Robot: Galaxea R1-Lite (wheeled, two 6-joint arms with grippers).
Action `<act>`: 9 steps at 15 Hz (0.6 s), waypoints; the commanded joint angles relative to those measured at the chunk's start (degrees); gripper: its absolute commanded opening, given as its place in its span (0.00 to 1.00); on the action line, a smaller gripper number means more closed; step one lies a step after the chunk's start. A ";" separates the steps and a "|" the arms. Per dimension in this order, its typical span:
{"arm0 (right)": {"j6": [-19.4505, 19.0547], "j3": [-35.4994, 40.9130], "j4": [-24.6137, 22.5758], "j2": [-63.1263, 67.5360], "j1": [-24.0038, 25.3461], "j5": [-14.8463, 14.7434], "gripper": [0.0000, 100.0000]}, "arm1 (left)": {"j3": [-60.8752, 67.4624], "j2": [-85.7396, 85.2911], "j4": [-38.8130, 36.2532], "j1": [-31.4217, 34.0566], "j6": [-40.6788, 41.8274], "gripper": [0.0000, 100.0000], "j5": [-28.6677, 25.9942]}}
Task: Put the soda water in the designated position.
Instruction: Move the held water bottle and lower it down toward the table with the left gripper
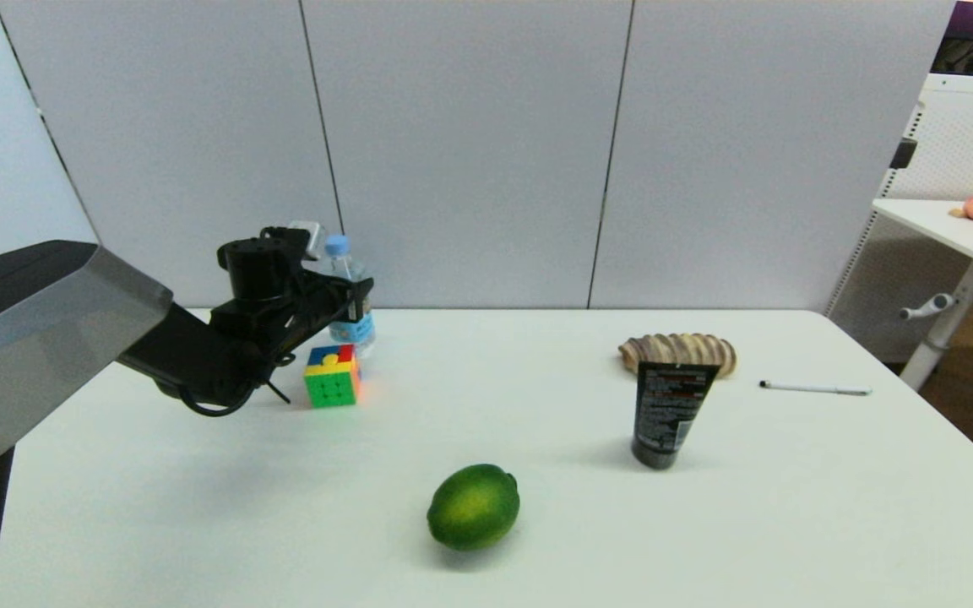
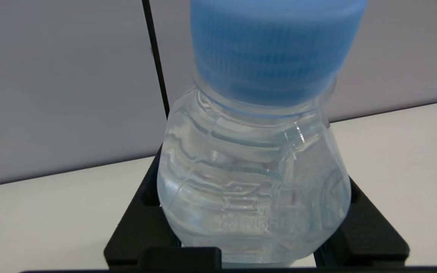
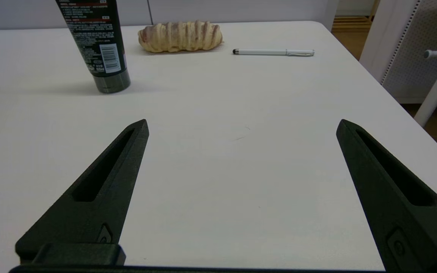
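Left gripper (image 1: 357, 306) at the far left of the white desk (image 1: 537, 507), its fingers (image 2: 142, 223) clamped on the upright soda water (image 2: 254, 182), puzzle cube (image 1: 332, 375) just beside them, right gripper (image 3: 241, 127) over bare desk, fingers spread wide, holding nothing.

Overall light: bright and even, diffuse, from overhead.
Shadows: soft and short; a faint one beside the black tube (image 1: 670, 412), a small one under the lime (image 1: 474, 507), a broad pale one on the bench (image 1: 537, 540) below the left arm.
Glare: small highlights on the soda water (image 2: 254, 182) shoulder; mild sheen on the lime.
Focus: the bottle's blue cap (image 2: 275, 49) is blurred in the left wrist view; head view slightly soft.
Edge distortion: panel seams lean outward in the head view.
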 commanded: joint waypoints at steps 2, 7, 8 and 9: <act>0.02 0.00 0.02 -0.01 -0.04 -0.02 1.00 | -0.01 -0.23 -0.40 -0.01 -0.01 1.00 -0.02; 0.02 0.00 0.02 -0.01 -0.04 -0.02 1.00 | -0.01 -0.76 -0.40 0.08 0.34 1.00 -0.02; 0.02 0.00 0.02 -0.01 0.05 -0.02 1.00 | 0.26 -1.64 -0.13 0.08 0.34 1.00 -0.02; 0.02 0.00 0.02 -0.01 -0.04 -0.02 1.00 | 0.78 -3.05 0.13 0.08 0.34 1.00 -0.02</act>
